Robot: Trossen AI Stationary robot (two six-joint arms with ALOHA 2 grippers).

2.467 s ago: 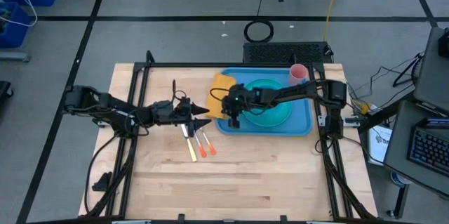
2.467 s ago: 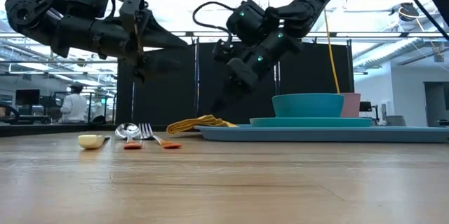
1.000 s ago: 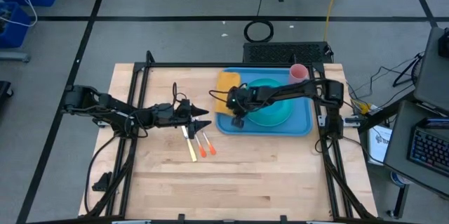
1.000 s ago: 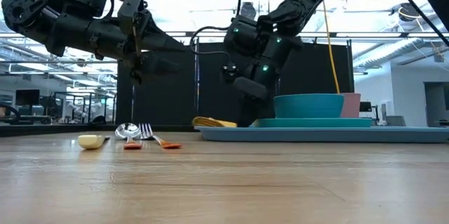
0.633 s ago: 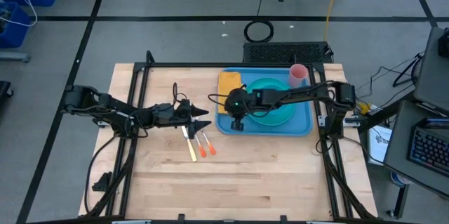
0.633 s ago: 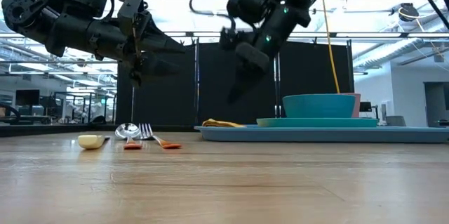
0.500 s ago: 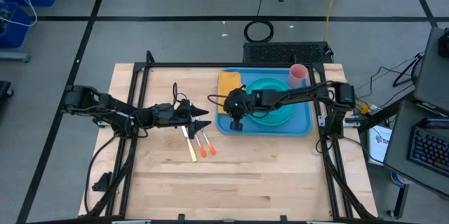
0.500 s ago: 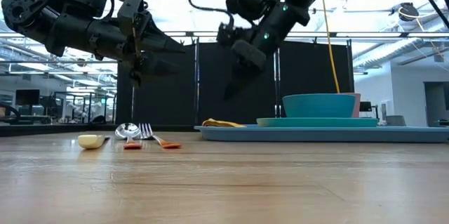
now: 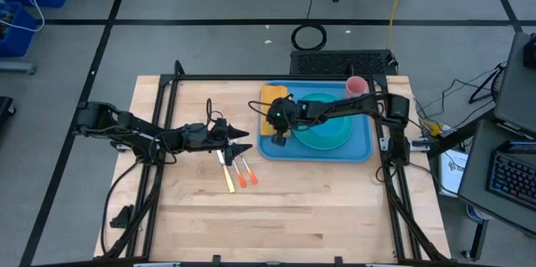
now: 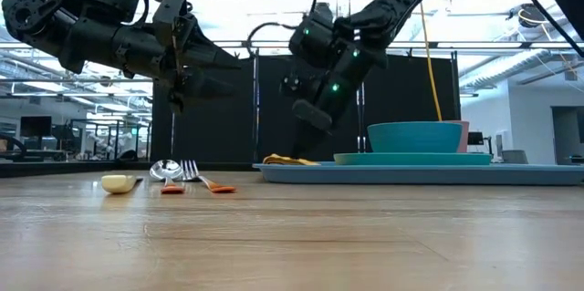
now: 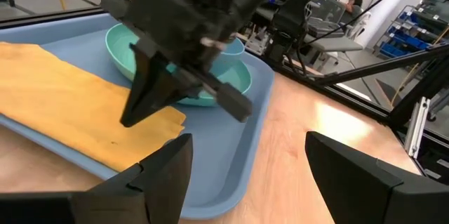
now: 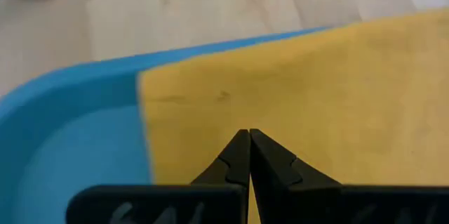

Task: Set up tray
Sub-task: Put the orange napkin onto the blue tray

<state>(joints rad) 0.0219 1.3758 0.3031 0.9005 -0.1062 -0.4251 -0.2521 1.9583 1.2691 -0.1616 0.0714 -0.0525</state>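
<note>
High view: the blue tray (image 9: 362, 146) lies on the far right part of the worktop (image 9: 285, 217), holding a turquoise plate (image 9: 328, 137) with a bowl (image 9: 322, 110) on it, and a pink cup (image 9: 356, 88) at its far right corner. A yellow cloth (image 9: 270, 100) lies over the tray's far left corner, flat on the tray along its left side. The right gripper (image 12: 248, 155) hovers over the cloth with its fingers pressed together, holding nothing. The left gripper (image 9: 243, 141) hangs above the worktop just left of the tray, fingers spread wide and empty. Beside it on the wood lie a spoon (image 10: 165, 170), a fork (image 10: 190, 170) and a cream-handled utensil (image 9: 227, 173), close together and apart from the tray.
</note>
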